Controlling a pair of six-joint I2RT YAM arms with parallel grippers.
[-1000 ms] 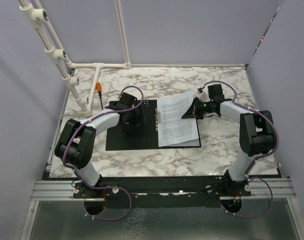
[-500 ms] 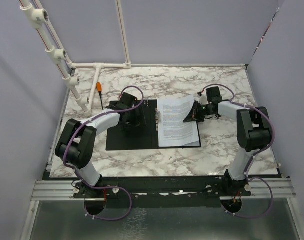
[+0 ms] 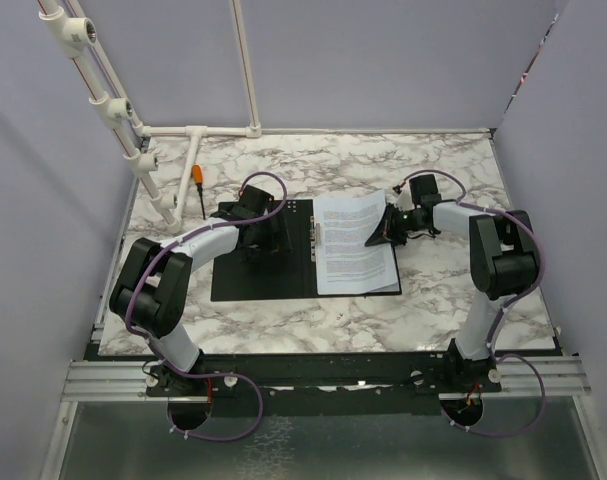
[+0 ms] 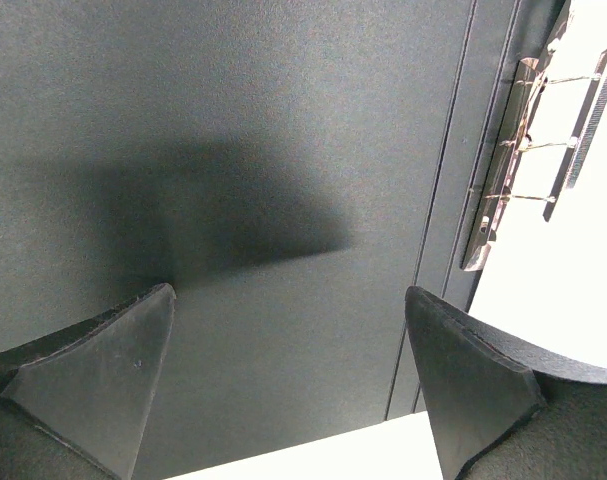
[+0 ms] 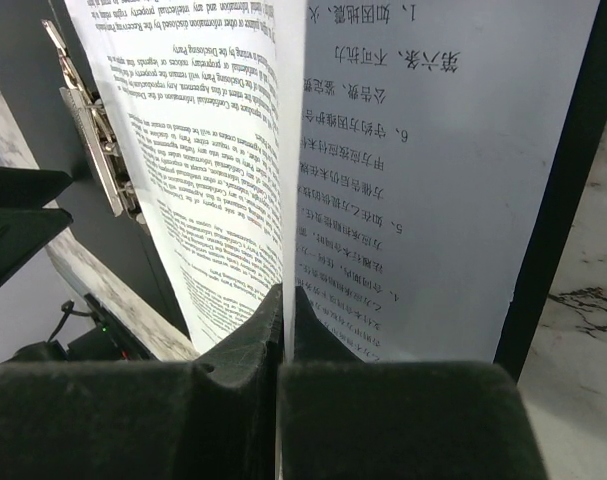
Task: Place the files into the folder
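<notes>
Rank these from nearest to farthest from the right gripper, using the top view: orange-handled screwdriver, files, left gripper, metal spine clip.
1. The files, pinched in the right gripper over the right half of the folder.
2. The metal spine clip, at the centre fold.
3. The left gripper, open above the left half.
4. The orange-handled screwdriver, on the table at far left.

There is one open folder (image 3: 245, 280) with one metal clip (image 4: 505, 190), at least two printed files (image 3: 351, 255), one orange-handled screwdriver (image 3: 198, 182), and two grippers, the left gripper (image 3: 260, 243) and the right gripper (image 3: 383, 231).
</notes>
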